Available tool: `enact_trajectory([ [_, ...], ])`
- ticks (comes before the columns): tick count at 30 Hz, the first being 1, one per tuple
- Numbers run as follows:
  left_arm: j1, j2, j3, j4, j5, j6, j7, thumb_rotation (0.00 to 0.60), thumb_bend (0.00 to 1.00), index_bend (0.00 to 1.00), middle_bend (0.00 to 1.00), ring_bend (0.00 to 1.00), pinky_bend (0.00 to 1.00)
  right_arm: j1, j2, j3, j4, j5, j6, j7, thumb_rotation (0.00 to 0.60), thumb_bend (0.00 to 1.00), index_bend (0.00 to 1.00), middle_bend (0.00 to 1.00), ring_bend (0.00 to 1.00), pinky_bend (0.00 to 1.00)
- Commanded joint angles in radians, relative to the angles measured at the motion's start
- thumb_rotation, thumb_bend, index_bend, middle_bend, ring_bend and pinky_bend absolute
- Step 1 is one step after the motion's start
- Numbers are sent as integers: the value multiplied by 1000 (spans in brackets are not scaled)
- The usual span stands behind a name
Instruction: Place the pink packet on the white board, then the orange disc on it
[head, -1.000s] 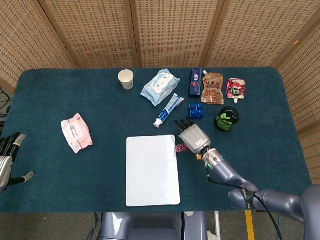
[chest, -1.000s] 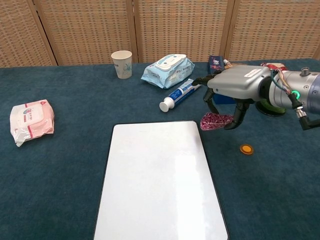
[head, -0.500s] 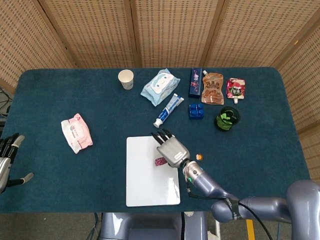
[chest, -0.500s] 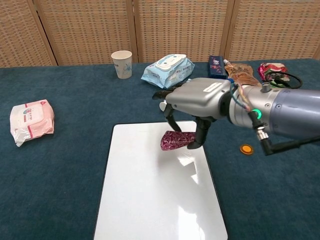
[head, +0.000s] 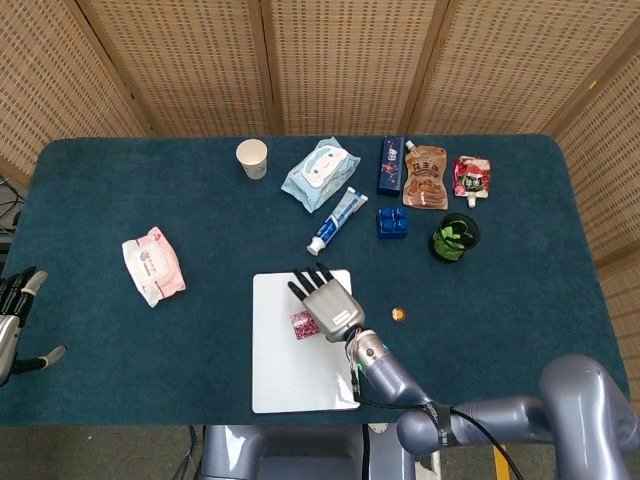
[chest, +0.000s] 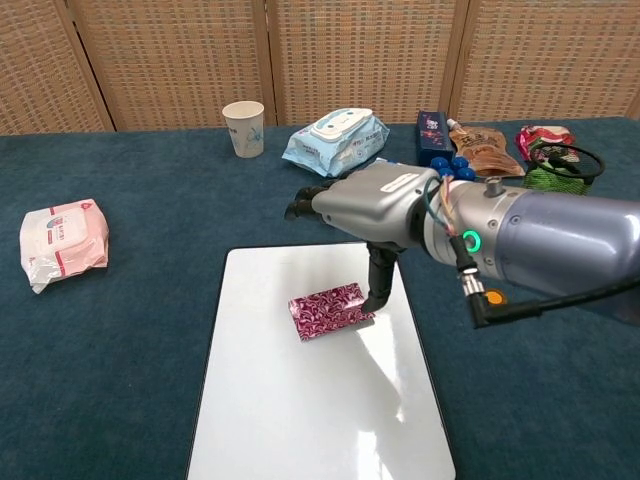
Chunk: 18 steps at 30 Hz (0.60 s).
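The pink patterned packet (chest: 328, 311) lies flat on the upper half of the white board (chest: 320, 425), also seen from the head view as the packet (head: 303, 325) on the board (head: 300, 385). My right hand (chest: 375, 205) hovers over it with fingers stretched forward; only the thumb reaches down and touches the packet's right end. The orange disc (head: 398, 314) sits on the cloth just right of the board; in the chest view my arm's cable partly hides it. My left hand (head: 12, 320) hangs at the table's left edge, fingers apart, holding nothing.
A pink wipes pack (head: 153, 265) lies at the left. Along the back are a paper cup (head: 252, 158), a blue wipes pack (head: 321, 172), a toothpaste tube (head: 333, 221), a blue box (head: 392, 165), two pouches (head: 425, 177), blue bricks (head: 392, 222) and a green cup (head: 454, 238).
My right hand carried the pink packet leftward from the cloth onto the board and lowered it; its fingers have lifted off, leaving only the thumb on it. The left hand stayed still.
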Motion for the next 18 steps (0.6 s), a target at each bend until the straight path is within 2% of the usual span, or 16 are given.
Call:
enact_trajectory([
  [1, 1, 0, 0, 0, 1, 2, 0, 600, 0, 0, 0, 0, 0, -19, 62, -19, -47, -30, 10, 26, 600, 77, 72, 0, 0, 0],
  [5, 1, 0, 2, -1, 5, 2, 3, 600, 0, 0, 0, 0, 0, -61, 138, -66, -53, -81, 13, 74, 600, 153, 211, 0, 0, 0],
  [7, 0, -1, 3, -2, 8, 2, 7, 600, 0, 0, 0, 0, 0, -84, 165, -88, -34, -85, 15, 97, 600, 226, 291, 0, 0, 0],
  [12, 0, -5, 6, -7, 16, 5, 22, 600, 0, 0, 0, 0, 0, -139, 205, -121, 34, -96, -16, 203, 600, 260, 337, 0, 0, 0],
  [18, -2, -12, 6, -13, 18, 6, 46, 600, 0, 0, 0, 0, 0, -187, 196, -149, 129, -159, -64, 329, 600, 260, 358, 0, 0, 0],
])
